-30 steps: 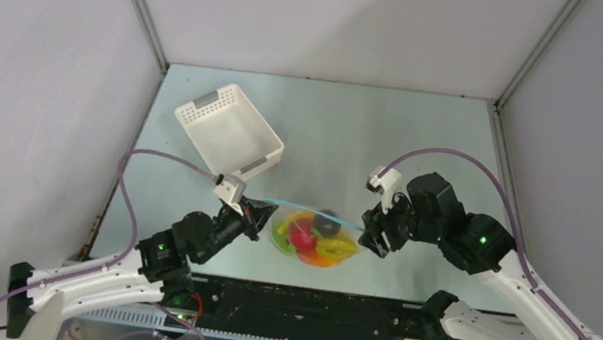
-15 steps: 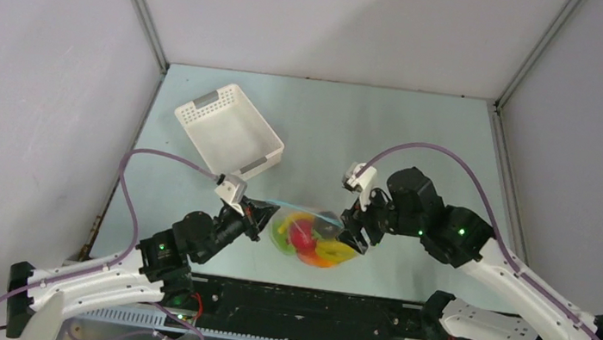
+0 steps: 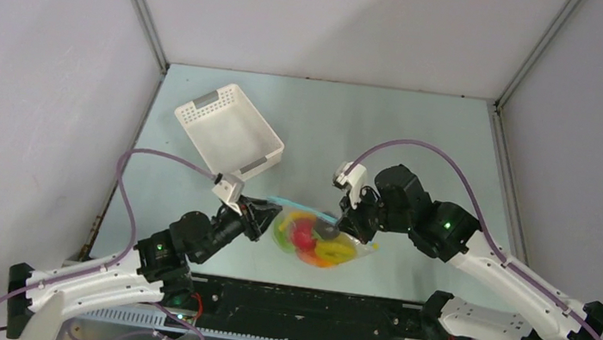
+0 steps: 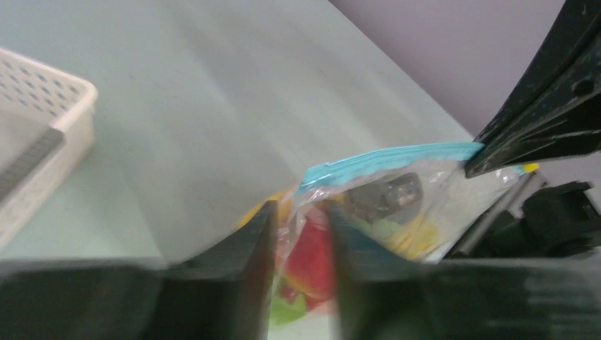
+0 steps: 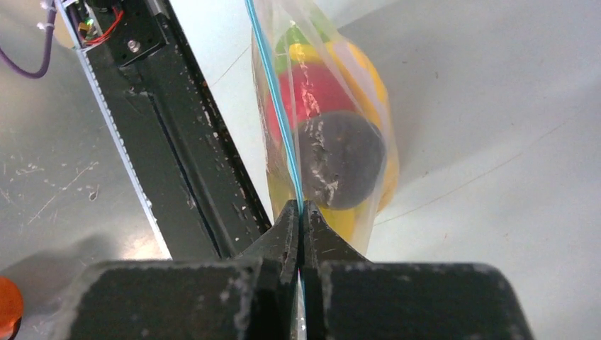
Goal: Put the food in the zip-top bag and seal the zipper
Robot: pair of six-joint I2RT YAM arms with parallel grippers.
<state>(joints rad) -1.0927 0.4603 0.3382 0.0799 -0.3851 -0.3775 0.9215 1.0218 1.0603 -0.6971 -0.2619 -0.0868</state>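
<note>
The zip-top bag (image 3: 317, 240) lies near the table's front edge. The food (image 3: 304, 234) is inside it: red, yellow, green, orange and a dark purple piece (image 5: 340, 159). The light blue zipper (image 3: 298, 206) runs along its upper edge. My right gripper (image 5: 301, 212) is shut on the zipper (image 5: 273, 99), near the middle of the strip in the top view. My left gripper (image 4: 301, 219) stands at the bag's left corner with its jaws slightly apart. The crinkled film and a red piece (image 4: 312, 258) show in the gap. The zipper (image 4: 397, 157) starts just beyond its fingertips.
A white slotted basket (image 3: 229, 131) sits tilted at the back left, behind the left gripper. The black base rail (image 5: 177, 127) runs along the near edge, close beside the bag. Purple cables loop over both arms.
My right gripper has slid left along the zipper and has shut on it. The left jaws have parted a little at the bag's corner. The bag has shifted slightly.
</note>
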